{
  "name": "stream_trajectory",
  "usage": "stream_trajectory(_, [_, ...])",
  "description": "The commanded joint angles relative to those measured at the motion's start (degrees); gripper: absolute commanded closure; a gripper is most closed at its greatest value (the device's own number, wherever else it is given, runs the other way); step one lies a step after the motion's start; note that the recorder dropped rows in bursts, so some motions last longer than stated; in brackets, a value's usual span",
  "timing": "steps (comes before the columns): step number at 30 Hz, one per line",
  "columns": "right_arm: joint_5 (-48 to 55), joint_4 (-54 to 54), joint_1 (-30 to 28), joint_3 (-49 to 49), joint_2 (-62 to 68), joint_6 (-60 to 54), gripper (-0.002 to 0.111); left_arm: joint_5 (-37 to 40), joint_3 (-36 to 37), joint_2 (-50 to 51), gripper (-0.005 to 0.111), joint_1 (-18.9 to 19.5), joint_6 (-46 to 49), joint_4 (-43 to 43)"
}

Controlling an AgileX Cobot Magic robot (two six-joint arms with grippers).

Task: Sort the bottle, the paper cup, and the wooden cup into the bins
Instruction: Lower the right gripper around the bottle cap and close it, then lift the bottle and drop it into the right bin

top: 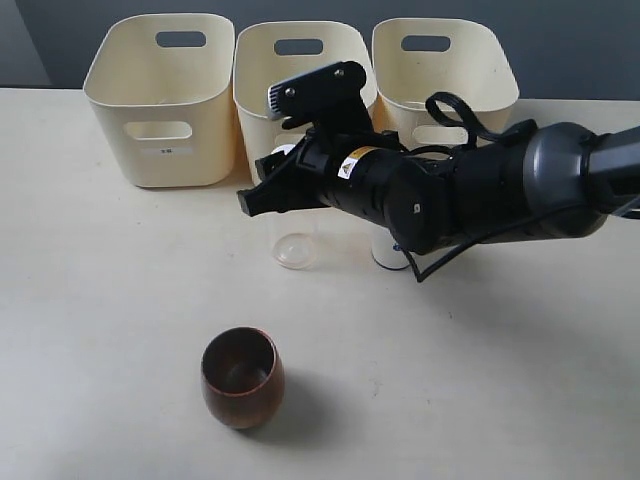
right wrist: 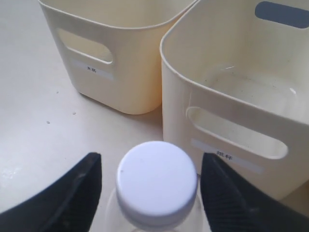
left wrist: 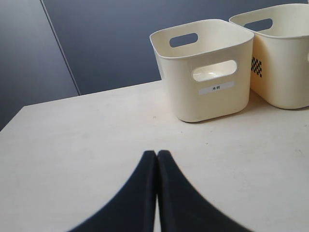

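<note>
a: right wrist view has the right gripper [right wrist: 150, 193] spread wide, one finger each side of the bottle [right wrist: 155, 181], not touching its white cap. why there?

b: it looks lined up to clamp the neck; the bottle stands on the table [top: 100, 300] just before the middle bin [top: 300, 70].

a: and the left gripper [left wrist: 157, 159]?

b: closed on nothing, idle. the wooden cup [top: 241, 377] waits nearer the front.

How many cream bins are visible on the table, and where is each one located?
3. They stand in a row at the back of the table: the left bin, the middle bin partly behind the right arm, and the right bin. None appears hidden.
</note>
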Motion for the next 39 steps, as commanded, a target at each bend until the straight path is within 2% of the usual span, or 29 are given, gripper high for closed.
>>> stream_trajectory(1, [-0.72, 0.12, -0.14, 0.10, 0.01, -0.28, 0.050, -0.05, 0.07, -0.28, 0.107, -0.18, -0.11, -0.17])
stream_trajectory(14, [-0.61, 0.12, -0.14, 0.10, 0.01, 2.33, 0.050, -0.05, 0.07, -0.28, 0.107, -0.18, -0.11, -0.17])
stream_trajectory(15, [-0.61, 0.12, -0.14, 0.10, 0.01, 2.33, 0.054, -0.05, 0.07, -0.28, 0.107, -0.18, -0.11, -0.17])
stream_trajectory(18, [-0.61, 0.76, -0.14, 0.10, 0.01, 2.33, 0.079, -0.05, 0.07, -0.28, 0.107, -0.18, -0.11, -0.17])
stream_trajectory(25, [-1.95, 2.71, -0.14, 0.10, -1.60, 2.33, 0.109, -0.05, 0.07, -0.28, 0.107, -0.18, -0.11, -0.17])
stream_trajectory(32, [-2.19, 5.39, -0.93, 0.10, -12.16, -3.51, 0.109, -0.05, 0.07, -0.28, 0.107, -0.18, -0.11, -0.17])
stream_trajectory(39, [-2.27, 13.13, -7.57, 0.10, -17.59, -8.87, 0.109, -0.05, 0.07, -0.28, 0.107, -0.18, -0.11, -0.17])
